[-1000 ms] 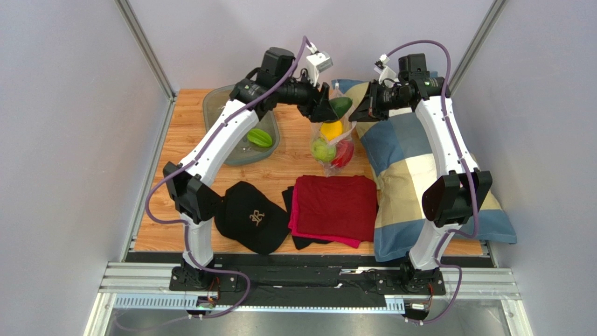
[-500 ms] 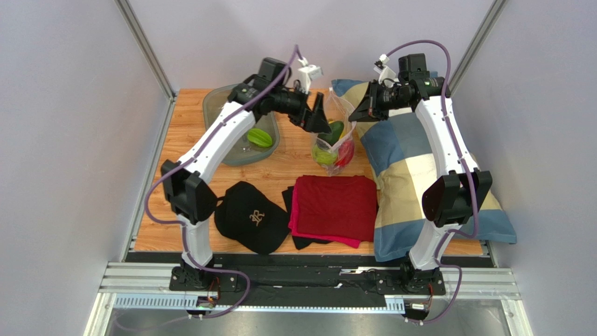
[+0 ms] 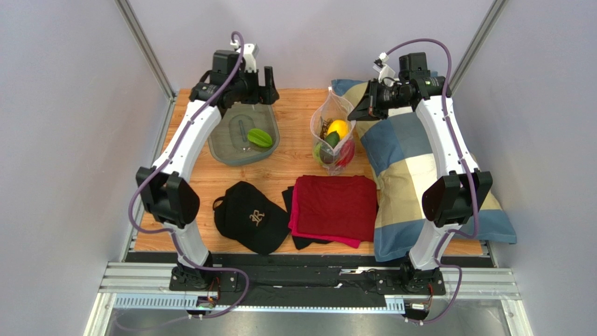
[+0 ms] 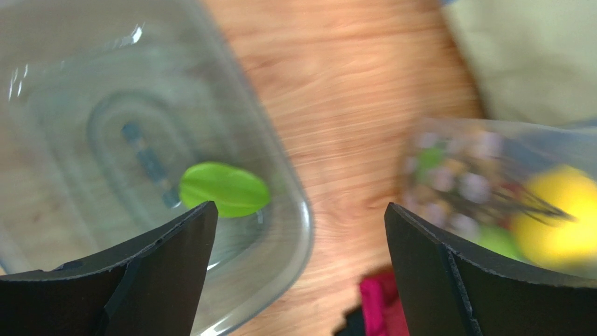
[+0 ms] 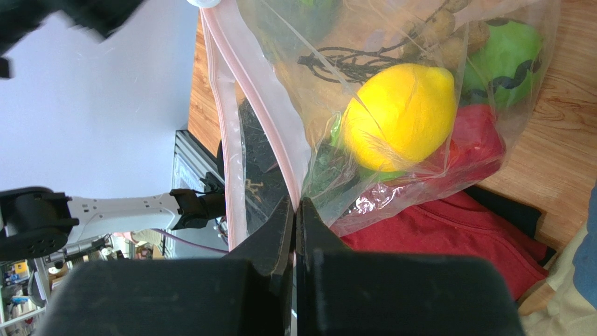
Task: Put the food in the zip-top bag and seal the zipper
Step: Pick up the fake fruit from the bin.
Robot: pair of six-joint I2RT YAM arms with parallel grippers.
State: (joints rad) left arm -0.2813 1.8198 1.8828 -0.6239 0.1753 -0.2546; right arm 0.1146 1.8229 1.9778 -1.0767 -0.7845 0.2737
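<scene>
The zip-top bag (image 3: pixel 323 115) stands on the desk (image 3: pixel 294 168) just beside the pillow (image 3: pixel 413 161), its thin crinkly film limp under the lemon (image 5: pixel 399 115), held up where the right tool (image 5: pixel 296 206) pinches its mouth edge. The left tool (image 4: pixel 300 210) hangs spread wide over the tray (image 3: pixel 223 143); the star fruit (image 4: pixel 224 190) there looks light, hard and slick, probably best gripped across its ridged middle.

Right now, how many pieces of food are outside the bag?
1: the green star fruit, in the grey tray left of the bag. The left arm hides part of the tray.
</scene>
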